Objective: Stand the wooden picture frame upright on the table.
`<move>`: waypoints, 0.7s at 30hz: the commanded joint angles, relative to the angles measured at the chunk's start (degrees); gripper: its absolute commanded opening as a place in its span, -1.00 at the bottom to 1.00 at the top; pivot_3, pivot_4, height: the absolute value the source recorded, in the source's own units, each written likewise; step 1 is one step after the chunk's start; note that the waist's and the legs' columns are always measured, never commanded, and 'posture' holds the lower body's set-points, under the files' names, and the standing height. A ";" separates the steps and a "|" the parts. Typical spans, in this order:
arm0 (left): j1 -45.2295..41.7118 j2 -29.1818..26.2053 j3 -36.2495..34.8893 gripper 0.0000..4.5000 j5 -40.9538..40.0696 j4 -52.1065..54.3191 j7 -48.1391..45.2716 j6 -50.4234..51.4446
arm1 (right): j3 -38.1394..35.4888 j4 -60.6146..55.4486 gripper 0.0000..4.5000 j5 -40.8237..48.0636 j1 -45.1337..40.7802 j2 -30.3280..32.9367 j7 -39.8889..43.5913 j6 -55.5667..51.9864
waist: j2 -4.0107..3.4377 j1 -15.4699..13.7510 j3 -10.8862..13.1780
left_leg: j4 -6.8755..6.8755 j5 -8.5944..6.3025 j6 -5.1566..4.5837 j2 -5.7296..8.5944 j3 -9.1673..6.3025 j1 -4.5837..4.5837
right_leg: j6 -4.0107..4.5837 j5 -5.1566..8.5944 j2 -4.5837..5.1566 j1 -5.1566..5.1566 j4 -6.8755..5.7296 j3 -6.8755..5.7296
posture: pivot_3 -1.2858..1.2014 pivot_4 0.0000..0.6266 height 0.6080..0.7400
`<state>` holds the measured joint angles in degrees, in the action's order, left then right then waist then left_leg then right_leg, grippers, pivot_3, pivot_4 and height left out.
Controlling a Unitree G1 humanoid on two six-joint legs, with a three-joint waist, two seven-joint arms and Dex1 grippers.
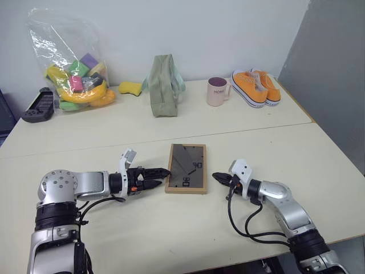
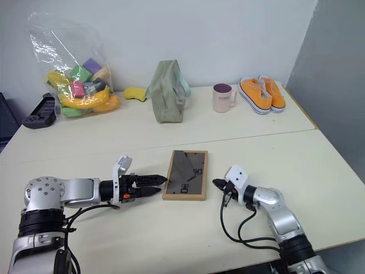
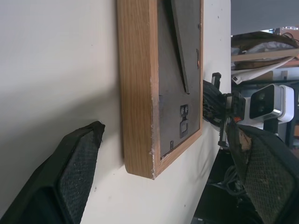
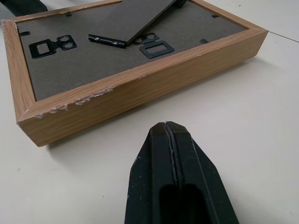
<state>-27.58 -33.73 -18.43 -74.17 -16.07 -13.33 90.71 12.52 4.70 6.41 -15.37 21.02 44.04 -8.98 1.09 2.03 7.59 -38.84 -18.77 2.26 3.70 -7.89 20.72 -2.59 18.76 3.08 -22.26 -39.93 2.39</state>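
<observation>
The wooden picture frame [image 1: 186, 168] lies flat on the table [image 1: 114, 137], dark back up, with its easel stand [image 4: 133, 21] slightly raised. My left gripper [image 1: 162, 176] is at the frame's left edge, near its front corner, and open. Its fingers [image 3: 79, 163] stand wide apart, one low by the tabletop and one above the frame's back. My right gripper [image 1: 217, 176] is just right of the frame's front right corner. It is shut, and its joined tips [image 4: 168, 128] point at the wooden side a short gap away, not touching.
Along the back of the table stand a clear bag of toys [image 1: 74, 68], a yellow sponge [image 1: 130, 87], a green pouch [image 1: 163, 85], a pink mug [image 1: 217, 91] and orange shoes [image 1: 256, 87]. A black object [image 1: 39, 105] lies at the far left. A seam [image 1: 274, 127] crosses the tabletop.
</observation>
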 commanded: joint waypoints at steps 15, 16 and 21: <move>-1.28 3.97 -2.26 0.98 7.01 -0.59 -3.39 1.78 | 1.17 -1.75 -1.00 -0.31 -2.60 -5.12 -1.72 -0.57 | 0.00 -0.21 0.00 | -0.01 0.00 0.00 0.06 -0.11 -0.01 | 0.00 0.00 0.06 -0.01 0.01 -0.02 | 0.03 -0.52 1.00; -1.25 4.13 -2.54 0.98 7.05 -0.72 -3.40 1.79 | 1.31 -1.73 -1.00 -0.24 -2.77 -5.54 -1.91 -0.69 | 0.00 -0.21 0.00 | -0.01 0.00 0.00 0.06 -0.12 -0.01 | 0.00 0.00 0.06 -0.01 0.01 -0.02 | 0.03 -0.52 1.00; -1.12 4.23 -2.73 0.98 7.42 -0.64 -3.74 1.79 | 1.57 -1.56 -1.00 -0.10 -3.89 -7.40 -2.37 -1.36 | 0.00 -0.17 0.00 | 0.00 0.00 0.00 0.06 -0.13 -0.02 | 0.00 0.00 0.06 0.00 0.01 -0.01 | 0.03 -0.52 1.00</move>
<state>-28.90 -29.96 -21.17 -67.49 -16.27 -17.02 92.16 13.51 5.05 5.74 -17.47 14.66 41.65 -10.58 1.08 1.86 7.58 -38.84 -18.77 2.26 3.76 -8.02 20.71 -2.60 18.76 3.14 -22.28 -39.92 2.38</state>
